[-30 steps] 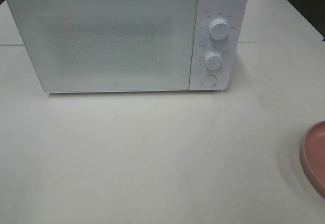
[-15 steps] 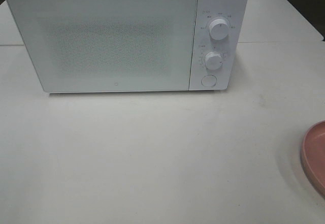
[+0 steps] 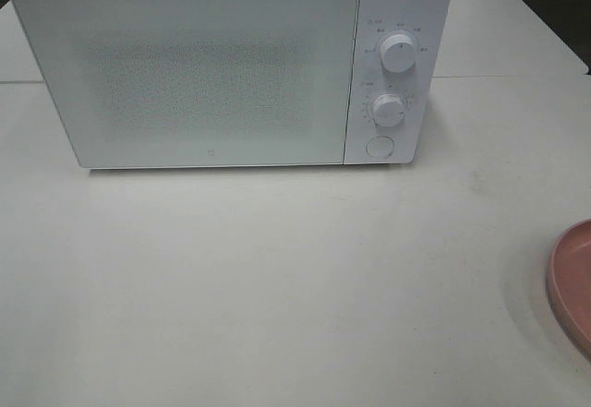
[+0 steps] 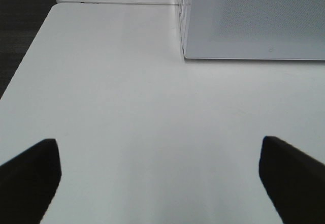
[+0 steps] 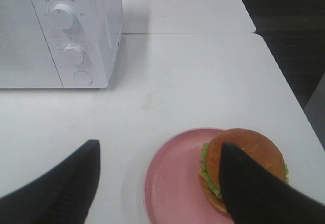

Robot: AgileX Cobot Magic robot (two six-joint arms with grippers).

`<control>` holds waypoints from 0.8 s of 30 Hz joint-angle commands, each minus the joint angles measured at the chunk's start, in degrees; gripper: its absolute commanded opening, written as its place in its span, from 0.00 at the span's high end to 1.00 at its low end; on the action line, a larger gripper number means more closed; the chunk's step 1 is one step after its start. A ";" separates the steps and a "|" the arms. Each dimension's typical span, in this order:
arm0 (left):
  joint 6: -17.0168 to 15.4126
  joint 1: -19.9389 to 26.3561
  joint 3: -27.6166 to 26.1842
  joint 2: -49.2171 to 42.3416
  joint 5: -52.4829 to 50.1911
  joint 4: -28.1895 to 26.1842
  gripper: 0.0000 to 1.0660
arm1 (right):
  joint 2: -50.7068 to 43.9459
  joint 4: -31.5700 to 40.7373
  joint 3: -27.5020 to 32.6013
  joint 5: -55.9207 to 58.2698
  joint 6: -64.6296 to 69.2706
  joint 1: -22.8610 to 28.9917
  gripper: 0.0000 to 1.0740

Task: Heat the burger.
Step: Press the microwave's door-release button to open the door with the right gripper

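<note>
The burger (image 5: 250, 149), with a brown bun and green lettuce, sits on the right side of a pink plate (image 5: 172, 176) in the right wrist view. My right gripper (image 5: 160, 145) hovers above the plate, open, with nothing between its fingers. One dark finger (image 5: 259, 193) covers part of the burger. The white microwave (image 3: 185, 75) stands at the back of the table with its door shut. My left gripper (image 4: 158, 141) is open wide over bare table near the microwave's front left corner (image 4: 185, 56). Neither gripper shows in the exterior high view.
The microwave has two knobs (image 3: 398, 53) and a round button (image 3: 379, 147) on its right panel. Only the plate's rim (image 3: 571, 282) shows at the exterior view's right edge. The table's left edge (image 4: 25, 66) and right edge (image 5: 284, 82) are close by.
</note>
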 commanded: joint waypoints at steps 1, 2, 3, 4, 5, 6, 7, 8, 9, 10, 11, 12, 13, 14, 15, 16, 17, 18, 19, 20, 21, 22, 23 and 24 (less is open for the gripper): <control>-0.34 0.23 -0.06 -0.86 -0.11 -0.46 0.08 | 4.24 -0.34 -0.46 -4.30 -0.46 -0.06 0.39; -0.34 0.23 -0.06 -0.86 -0.11 -0.46 0.08 | 4.24 -0.34 -0.46 -4.30 -0.46 -0.06 0.39; -0.34 0.23 -0.06 -0.86 -0.11 -0.46 0.08 | 5.27 -0.34 -0.46 -4.98 -0.46 -0.06 0.39; -0.34 0.23 -0.06 -0.86 -0.11 -0.46 0.08 | 7.28 -0.34 -0.40 -6.82 -0.46 -0.06 0.39; -0.34 0.23 -0.06 -0.86 -0.11 -0.46 0.08 | 7.28 -0.34 -0.40 -6.82 -0.46 -0.06 0.39; -0.34 0.23 -0.06 -0.86 -0.11 -0.46 0.08 | 8.25 -0.34 -0.29 -8.02 -0.46 -0.06 0.39; -0.34 0.23 -0.06 -0.86 -0.11 -0.46 0.08 | 9.68 -0.34 0.34 -10.31 -0.46 -0.06 0.39; -0.34 0.23 -0.06 -0.86 -0.11 -0.46 0.08 | 9.68 -0.34 0.34 -10.31 -0.46 -0.06 0.39; -0.34 0.23 -0.06 -0.86 -0.11 -0.46 0.08 | 10.60 -0.34 0.74 -11.75 -0.46 -0.06 0.39; -0.34 0.23 -0.06 -0.86 -0.11 -0.46 0.08 | 12.15 -0.34 1.60 -14.44 -0.46 -0.06 0.39; -0.34 0.23 -0.06 -0.86 -0.11 -0.46 0.08 | 12.15 -0.34 1.60 -14.44 -0.46 -0.06 0.39; -0.34 0.23 -0.06 -0.86 -0.11 -0.46 0.08 | 13.75 -0.34 2.52 -16.79 -0.46 -0.06 0.39; -0.34 0.23 -0.06 -0.86 -0.11 -0.46 0.08 | 14.32 -0.34 2.92 -18.16 -0.46 -0.06 0.39; -0.34 0.23 -0.06 -0.86 -0.11 -0.46 0.08 | 14.32 -0.34 2.92 -18.16 -0.46 -0.06 0.39; -0.34 0.23 -0.06 -0.86 -0.11 -0.46 0.08 | 15.87 -0.34 3.78 -20.91 -0.40 -0.06 0.39; -0.34 0.23 -0.06 -0.86 -0.11 -0.46 0.08 | 16.50 -0.34 4.13 -22.12 -0.40 -0.06 0.39; -0.34 0.23 -0.06 -0.86 -0.11 -0.46 0.08 | 16.50 -0.34 4.13 -22.12 -0.40 -0.06 0.39; -0.34 0.23 -0.06 -0.86 -0.11 -0.46 0.08 | 18.05 -0.34 4.87 -24.92 -0.40 -0.06 0.39; -0.34 0.23 -0.06 -0.86 -0.11 -0.46 0.08 | 18.91 -0.34 5.39 -26.64 -0.40 -0.06 0.39; -0.34 0.23 -0.06 -0.86 -0.11 -0.46 0.08 | 18.91 -0.34 5.39 -26.64 -0.40 -0.06 0.39; -0.34 0.23 -0.06 -0.86 -0.11 -0.46 0.08 | 20.68 -0.34 6.36 -29.68 -0.23 -0.06 0.39; -0.34 0.23 -0.06 -0.86 -0.11 -0.46 0.08 | 20.68 -0.34 6.36 -29.68 -0.23 -0.06 0.39; -0.34 0.23 -0.06 -0.86 -0.11 -0.46 0.08 | 22.40 -0.34 7.10 -32.83 -0.23 -0.06 0.39; -0.34 0.23 -0.06 -0.86 -0.11 -0.46 0.08 | 23.38 -0.34 7.45 -34.32 -0.23 -0.06 0.39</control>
